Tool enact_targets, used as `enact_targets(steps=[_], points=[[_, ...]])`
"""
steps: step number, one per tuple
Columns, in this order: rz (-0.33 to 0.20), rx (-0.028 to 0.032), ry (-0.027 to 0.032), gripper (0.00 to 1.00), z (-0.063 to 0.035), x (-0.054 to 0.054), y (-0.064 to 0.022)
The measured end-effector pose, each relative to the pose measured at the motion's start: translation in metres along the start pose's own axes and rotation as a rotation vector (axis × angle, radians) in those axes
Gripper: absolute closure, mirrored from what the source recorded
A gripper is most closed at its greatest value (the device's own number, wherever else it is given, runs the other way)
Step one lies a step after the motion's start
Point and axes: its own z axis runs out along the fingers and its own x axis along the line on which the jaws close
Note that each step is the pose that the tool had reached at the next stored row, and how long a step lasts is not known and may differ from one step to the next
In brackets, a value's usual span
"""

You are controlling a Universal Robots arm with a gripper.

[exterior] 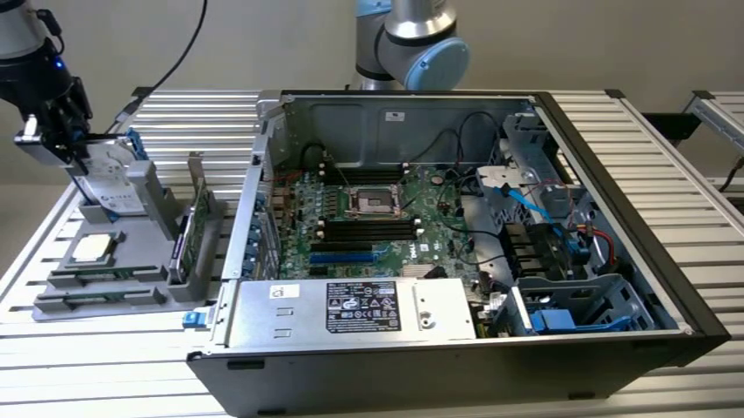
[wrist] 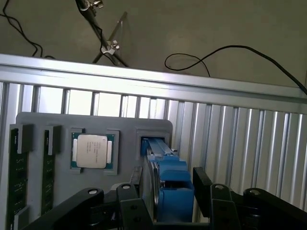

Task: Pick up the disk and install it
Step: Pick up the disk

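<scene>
Over at the exterior view's left, one gripper (exterior: 72,161) hangs above one grey holder (exterior: 157,218) that sits on the slatted metal surface (exterior: 104,374). I count one disk (exterior: 114,185) in that holder, standing on edge in its slot at the far end, with the white label facing out and a blue carrier frame around it. In front of it lies one square silver chip (exterior: 93,248) in a recess, and nearer the holder's front edge two memory sticks (exterior: 87,279) stand on edge. One thin dark card (exterior: 193,228) stands upright along the holder's side nearest the case.

From the wrist view, the two black fingers (wrist: 202,184) are spread wide, one on each side of the disk (wrist: 172,184). The gripper (wrist: 168,175) straddles its upper edge. The finger on the blue-frame side is just beside the plastic. I cannot tell whether either finger actually presses on the disk, which sits in its slot. The chip (wrist: 92,151) and the two sticks (wrist: 48,167) sit untouched on the holder (wrist: 96,123).

Moving right, one open computer case (exterior: 651,261) lies on its side. Inside it are one green motherboard (exterior: 348,239) and one labelled power supply (exterior: 361,309) along the near edge. Behind the case rises the base of the one arm (exterior: 409,48).
</scene>
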Motion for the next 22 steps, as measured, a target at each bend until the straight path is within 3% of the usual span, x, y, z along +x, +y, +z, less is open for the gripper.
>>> enact_targets(steps=[2, 3, 11, 22], points=[[0.0, -0.0002, 0.0, 0.48, 0.0003, -0.0001, 0.0], [0.0, -0.0004, 0.0, 0.55, 0.0004, -0.0001, 0.0], [0.0, -0.0013, -0.0001, 0.55, 0.0008, -0.0001, -0.0001], [0.001, -0.0075, -0.0008, 0.55, 0.0007, 0.0015, 0.0]])
